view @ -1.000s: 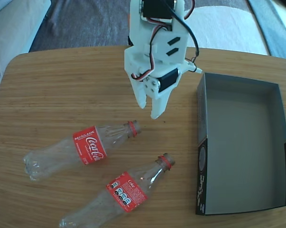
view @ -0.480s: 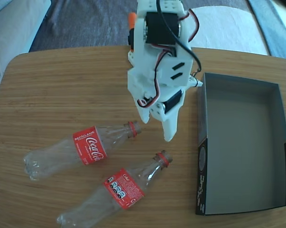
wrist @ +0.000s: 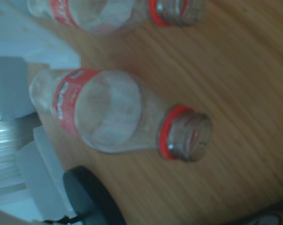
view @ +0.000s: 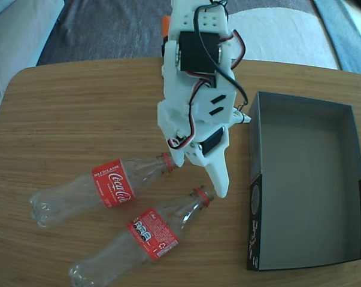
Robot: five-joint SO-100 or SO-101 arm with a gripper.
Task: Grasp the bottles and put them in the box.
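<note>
Two clear Coca-Cola bottles with red labels lie on the wooden table in the fixed view: the upper bottle (view: 111, 184) and the lower bottle (view: 144, 236), necks pointing up-right. My white gripper (view: 199, 178) hangs just over their necks, open, with one finger beside the upper bottle's red ring and the longer finger by the lower bottle's mouth. Nothing is held. The box (view: 306, 179), dark grey inside, sits empty to the right. The wrist view shows the nearer bottle (wrist: 113, 112) lying mouth to the right, and the other bottle (wrist: 108, 9) at the top edge.
The round-cornered table (view: 78, 107) ends at the frame's top and left. A grey cushion (view: 18, 30) and a dark rug (view: 108, 30) lie beyond it. Bare wood lies left of the arm and between the bottles and the box.
The gripper has come down and toward the bottle necks, and its fingers have spread. The lower bottle has shifted a little to the left.
</note>
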